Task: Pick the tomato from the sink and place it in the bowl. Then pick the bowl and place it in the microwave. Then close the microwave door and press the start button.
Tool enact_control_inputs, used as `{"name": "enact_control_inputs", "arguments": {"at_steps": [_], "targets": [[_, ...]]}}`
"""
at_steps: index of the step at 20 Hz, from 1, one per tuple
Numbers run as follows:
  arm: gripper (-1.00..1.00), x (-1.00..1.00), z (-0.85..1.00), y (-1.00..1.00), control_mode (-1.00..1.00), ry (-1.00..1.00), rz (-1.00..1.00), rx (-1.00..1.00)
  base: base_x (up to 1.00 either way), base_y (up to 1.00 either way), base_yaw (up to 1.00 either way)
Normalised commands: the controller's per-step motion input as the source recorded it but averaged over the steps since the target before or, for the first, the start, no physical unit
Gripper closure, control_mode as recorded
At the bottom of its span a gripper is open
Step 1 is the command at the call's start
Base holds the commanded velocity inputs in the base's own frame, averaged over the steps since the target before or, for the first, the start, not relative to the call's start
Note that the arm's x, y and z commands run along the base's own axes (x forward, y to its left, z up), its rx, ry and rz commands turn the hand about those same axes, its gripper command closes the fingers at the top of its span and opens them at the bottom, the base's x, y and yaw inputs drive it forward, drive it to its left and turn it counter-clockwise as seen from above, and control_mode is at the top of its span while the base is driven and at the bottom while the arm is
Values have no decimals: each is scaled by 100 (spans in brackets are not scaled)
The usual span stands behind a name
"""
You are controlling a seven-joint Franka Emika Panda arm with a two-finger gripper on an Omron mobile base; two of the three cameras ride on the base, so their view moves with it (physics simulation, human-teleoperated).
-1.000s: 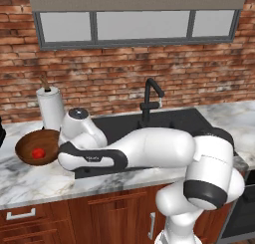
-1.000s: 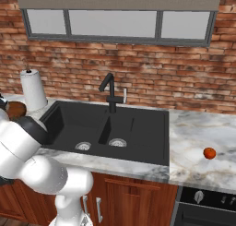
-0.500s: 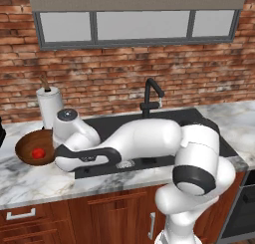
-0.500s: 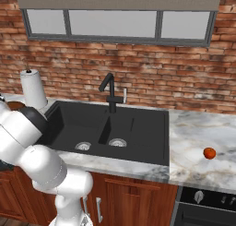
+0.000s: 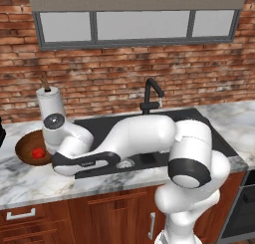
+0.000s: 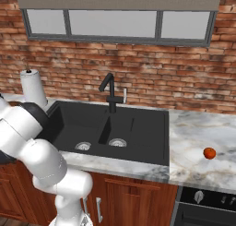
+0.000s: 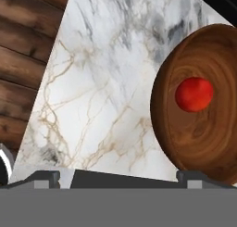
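**Tomato in the bowl, bowl next**

The tomato point(image 7: 194, 94) sat inside the bowl point(image 5: 26, 147) near the table's point(image 7: 106, 96) left end, beside the sink point(image 6: 115, 128). My gripper point(image 7: 118, 175) hung spread wide and empty just off the bowl's rim, I judged to line up a rim grasp.

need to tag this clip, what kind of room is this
A rendered home kitchen, most likely: a black double-basin sink with an arched faucet set in a marble counter, wooden cabinets below, and a brick wall with windows behind.
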Motion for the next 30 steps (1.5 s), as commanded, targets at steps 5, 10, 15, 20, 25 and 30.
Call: {"name": "enact_control_inputs", "arguments": {"at_steps": [5,10,15,20,25,30], "targets": [[-100,10,-2,19,-100,-7,0,-3,0,0,0],[-100,16,-10,12,-100,-4,0,-2,0,0,0],[-100,31,-14,10,-100,-2,0,-2,0,0,0],[-100,25,-16,5,-100,-2,0,-1,0,0,0],[-100,7,-22,2,-100,-2,0,-1,0,0,0],[-100,14,-20,6,-100,0,0,-1,0,0,0]]}}
